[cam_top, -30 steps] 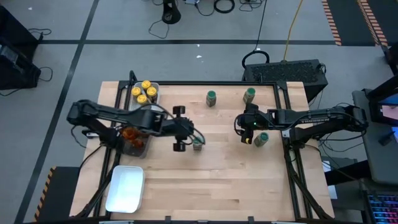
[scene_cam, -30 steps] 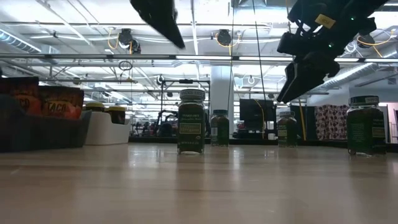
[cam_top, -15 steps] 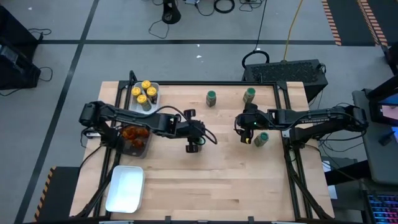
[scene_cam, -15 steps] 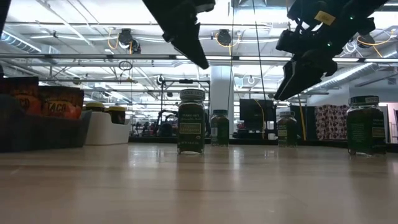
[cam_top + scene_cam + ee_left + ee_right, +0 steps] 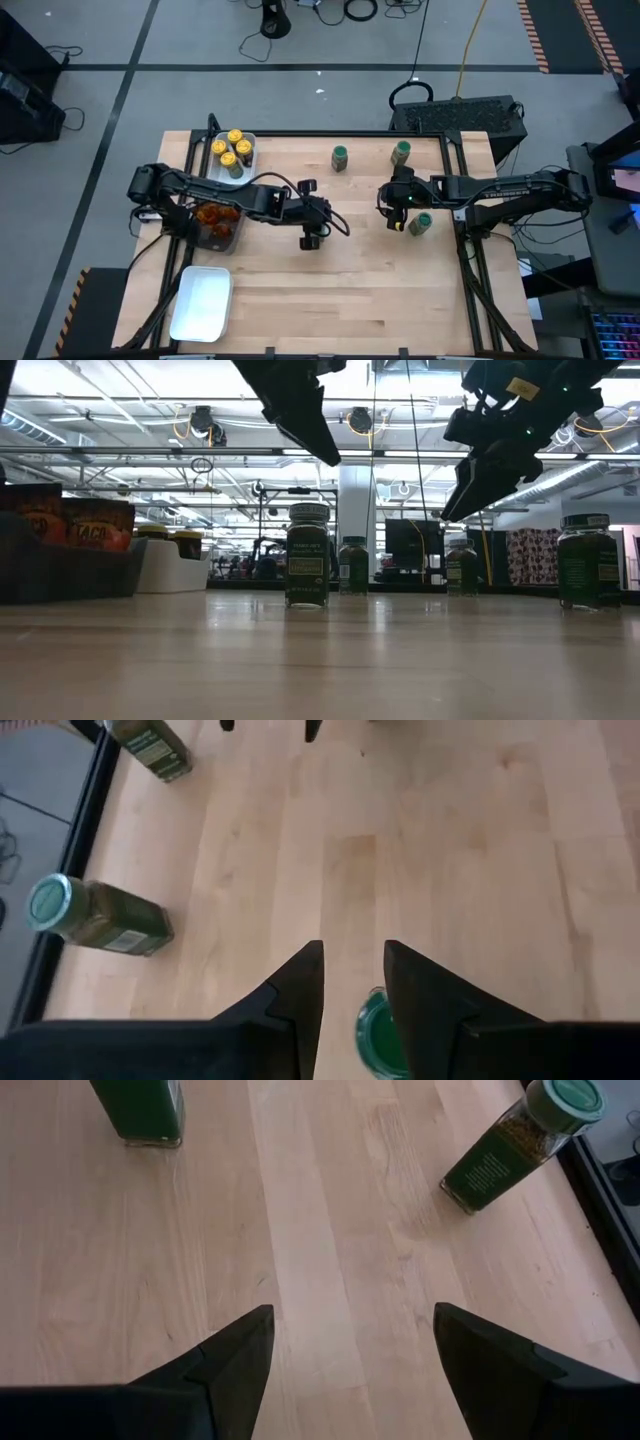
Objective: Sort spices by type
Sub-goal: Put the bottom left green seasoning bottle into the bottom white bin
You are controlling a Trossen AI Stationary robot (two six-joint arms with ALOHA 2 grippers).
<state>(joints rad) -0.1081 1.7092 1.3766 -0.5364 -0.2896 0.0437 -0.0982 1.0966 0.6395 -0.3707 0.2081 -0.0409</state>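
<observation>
Since a second ago the left arm has moved only slightly to the right and down, already being out near mid-table, and over the last half second it has barely shifted. Its left gripper (image 5: 309,214) now hangs above a green-lidded jar (image 5: 308,555) standing upright at the table's centre. In the left wrist view the two dark fingers (image 5: 296,995) stand a little apart, empty, with the jar's green lid (image 5: 375,1035) showing between and under their tips; they are not touching it — the low view shows them well above the lid.

The right gripper (image 5: 392,207) hovers above bare wood on the right half of the table, jaws spread wide and holding nothing, unchanged from the earlier frames. Just beside it stands another green-lidded jar (image 5: 421,224), and two more stand toward the far edge, one (image 5: 341,157) near the middle and one (image 5: 401,153) further right.

At the far left a white tray (image 5: 235,156) holds four yellow-lidded jars (image 5: 230,148). The dark grey tray next to it holds the orange-brown packets (image 5: 208,214), partly covered by the left arm. A second white tray (image 5: 201,301) sits at the near left corner.
</observation>
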